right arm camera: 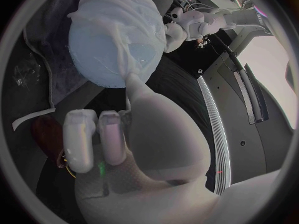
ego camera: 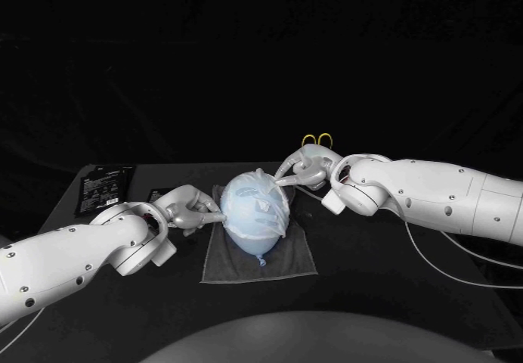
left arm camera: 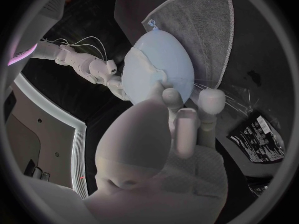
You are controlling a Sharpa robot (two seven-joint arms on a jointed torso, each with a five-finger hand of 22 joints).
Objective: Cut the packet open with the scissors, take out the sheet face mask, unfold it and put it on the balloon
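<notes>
Far left on the black table (ego camera: 436,302): black packet (ego camera: 100,189) lying flat, w/ white print on it, too small to read in head view. In L wrist view the packet (left arm camera: 258,137) shows lines of white text, also illegible.

L hand (ego camera: 194,208) is next, fingertips (left arm camera: 173,95) pressed against the balloon's side. Can't tell whether it pinches the mask edge or only touches.

Centre: pale blue balloon (ego camera: 256,208) lies on a dark grey cloth (ego camera: 261,265), knot end toward the robot. The sheet face mask (ego camera: 253,198) is draped over its top, face holes visible, wrinkled at the far end (right arm camera: 118,12).

R hand (ego camera: 305,170) sits at the balloon's far-right side. Its thumb and index finger reach to the balloon edge (right arm camera: 134,82), other fingers (right arm camera: 81,134) curled in, away from it. Whether it holds the mask, can't tell.

Just behind R hand: scissors (ego camera: 317,139), yellow handle loops showing.
</notes>
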